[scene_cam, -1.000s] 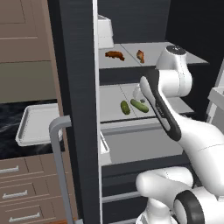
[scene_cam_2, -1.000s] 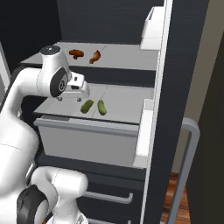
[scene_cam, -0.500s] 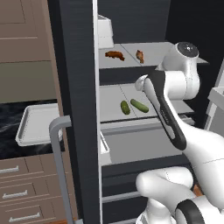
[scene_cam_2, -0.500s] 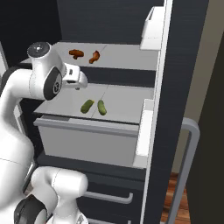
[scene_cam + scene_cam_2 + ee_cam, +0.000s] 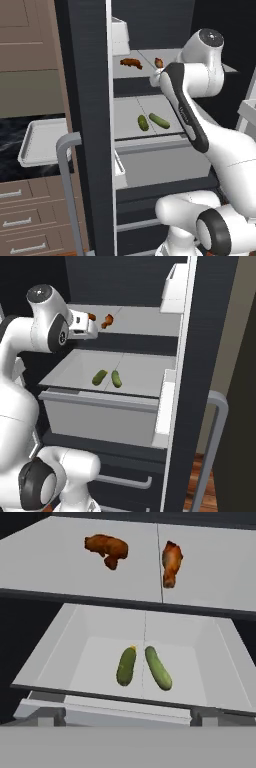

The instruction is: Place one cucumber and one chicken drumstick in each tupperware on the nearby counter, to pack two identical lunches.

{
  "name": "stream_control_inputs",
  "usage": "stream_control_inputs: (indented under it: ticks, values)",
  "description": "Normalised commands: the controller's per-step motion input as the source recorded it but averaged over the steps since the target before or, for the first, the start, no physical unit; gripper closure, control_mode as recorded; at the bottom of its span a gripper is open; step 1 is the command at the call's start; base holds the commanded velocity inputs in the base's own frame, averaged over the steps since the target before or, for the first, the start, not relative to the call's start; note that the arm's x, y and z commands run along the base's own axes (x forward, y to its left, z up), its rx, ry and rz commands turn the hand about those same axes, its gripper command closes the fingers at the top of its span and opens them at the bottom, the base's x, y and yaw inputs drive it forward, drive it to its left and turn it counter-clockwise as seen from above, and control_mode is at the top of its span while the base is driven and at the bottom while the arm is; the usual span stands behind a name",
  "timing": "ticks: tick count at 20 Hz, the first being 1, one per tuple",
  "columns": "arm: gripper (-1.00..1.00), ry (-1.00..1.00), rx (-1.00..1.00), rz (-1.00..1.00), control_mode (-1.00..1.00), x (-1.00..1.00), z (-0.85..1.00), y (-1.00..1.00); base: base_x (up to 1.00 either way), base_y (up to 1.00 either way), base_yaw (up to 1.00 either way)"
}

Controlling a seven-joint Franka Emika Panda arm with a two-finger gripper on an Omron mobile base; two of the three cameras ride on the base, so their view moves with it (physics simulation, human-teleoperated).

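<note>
Two brown chicken drumsticks (image 5: 106, 548) (image 5: 171, 560) lie on the upper grey fridge shelf, one (image 5: 131, 63) to the left and one (image 5: 159, 62) just behind my hand. On the shelf below, two green cucumbers (image 5: 126, 665) (image 5: 158, 667) lie side by side (image 5: 143, 123) (image 5: 116, 378). My gripper (image 5: 127, 718) is open and empty, its fingertips (image 5: 50, 716) wide apart. It hovers in front of the upper shelf's edge (image 5: 95, 329), above the cucumbers. A white tupperware (image 5: 42, 141) sits on the black marbled counter (image 5: 9, 150) left of the fridge.
The open fridge door (image 5: 87, 125) with its grey bar handle (image 5: 67, 165) stands between the shelves and the counter. White door bins (image 5: 120, 37) (image 5: 175, 281) hang beside the shelves. A pale drawer front (image 5: 100, 416) juts out below the cucumber shelf. Brown drawers (image 5: 25, 220) sit under the counter.
My hand has risen from the level of the cucumber shelf to the edge of the drumstick shelf. The food has not moved.
</note>
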Motion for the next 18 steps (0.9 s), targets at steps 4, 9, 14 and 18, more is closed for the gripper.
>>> stream_control_inputs:
  ticks: [4, 9, 14, 18]
  values:
    - [-1.0, 0.0, 0.0, 0.01, -1.0, 0.53, 0.26, 0.23, 0.0, 0.0, 0.0]
    - [-1.0, 0.0, 0.0, 0.0, -1.0, 0.53, 0.01, 0.07, 0.0, 0.0, 0.0]
    - [-1.0, -0.01, 0.0, 0.0, -1.0, 0.67, -0.11, 0.04, 0.0, 0.0, 0.0]
    - [-1.0, 0.0, 0.0, 0.0, -1.0, 0.73, -0.17, 0.16, 0.0, 0.0, 0.0]
